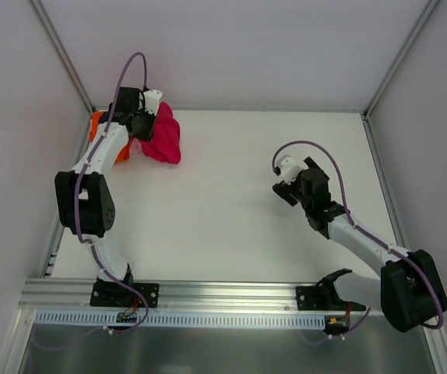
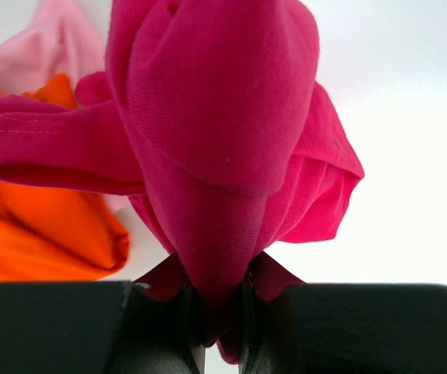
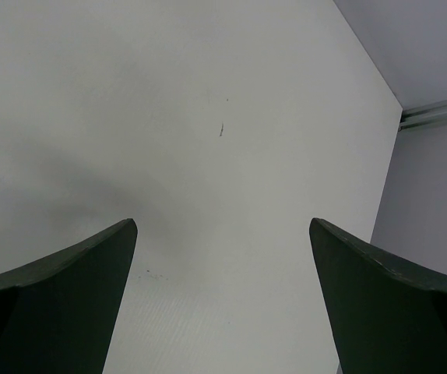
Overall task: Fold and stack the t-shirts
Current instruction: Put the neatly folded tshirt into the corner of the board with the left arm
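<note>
Crimson t-shirt [image 2: 223, 117]: bunched just beside orange t-shirt [image 2: 44, 234], pinched in clamped left gripper [image 2: 222, 327]. Right gripper [image 3: 223, 304]: spread wide, empty, well apart from orange t-shirt. Risk: thin pinch slips; trailing sleeve drags orange t-shirt.

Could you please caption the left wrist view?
Left end effector shut on a bunched crimson-red cloth t-shirt, bright orange t-shirt beside it.

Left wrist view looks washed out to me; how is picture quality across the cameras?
Left wrist: table glares to near white, crimson t-shirt sharp, pink t-shirt behind soft. Right wrist: evenly lit, the right tool casts a faint shadow. Top external: even light, sharp.
</note>
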